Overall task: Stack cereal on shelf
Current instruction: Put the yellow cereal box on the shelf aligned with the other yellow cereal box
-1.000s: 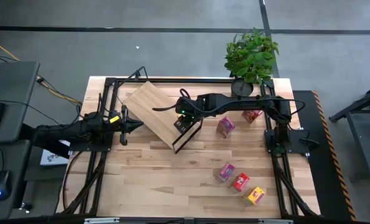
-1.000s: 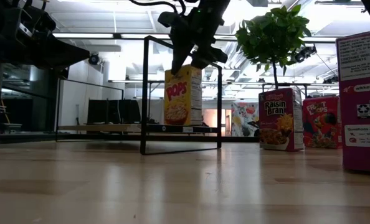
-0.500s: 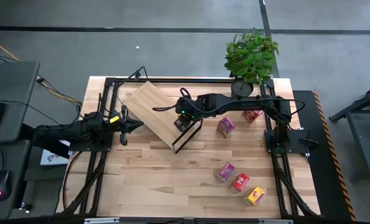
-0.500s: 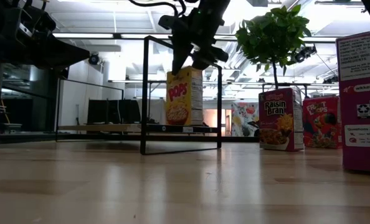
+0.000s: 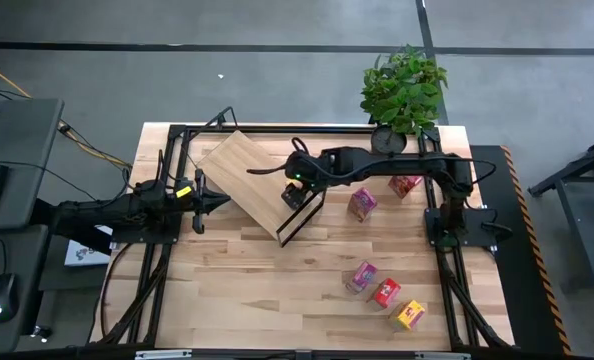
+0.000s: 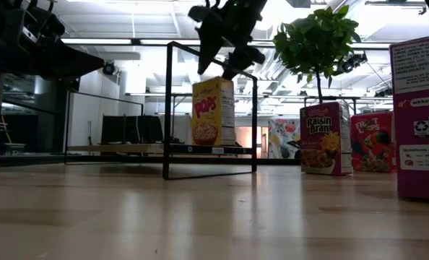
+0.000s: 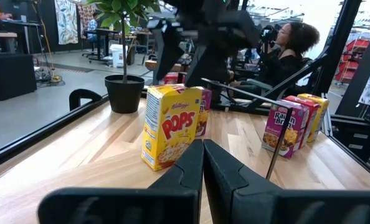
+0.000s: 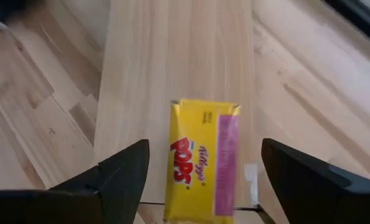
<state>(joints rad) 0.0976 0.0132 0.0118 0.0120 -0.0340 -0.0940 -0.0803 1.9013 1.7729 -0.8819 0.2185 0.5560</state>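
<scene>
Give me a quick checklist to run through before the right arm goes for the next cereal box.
1. Yellow Pops cereal box standing upright on the light wood shelf board: ok.
2. Right gripper open and clear of that box, above its top: ok.
3. Box inside the thin black wire frame end of the shelf: ok.
4. Left gripper shut, waiting beside the shelf's left edge, out of the way: ok.
5. Nearest box to pick, the pink-purple Raisin Bran box, standing free on the tabletop: ok.
6. Room left on the board for five more boxes: cannot tell.
</scene>
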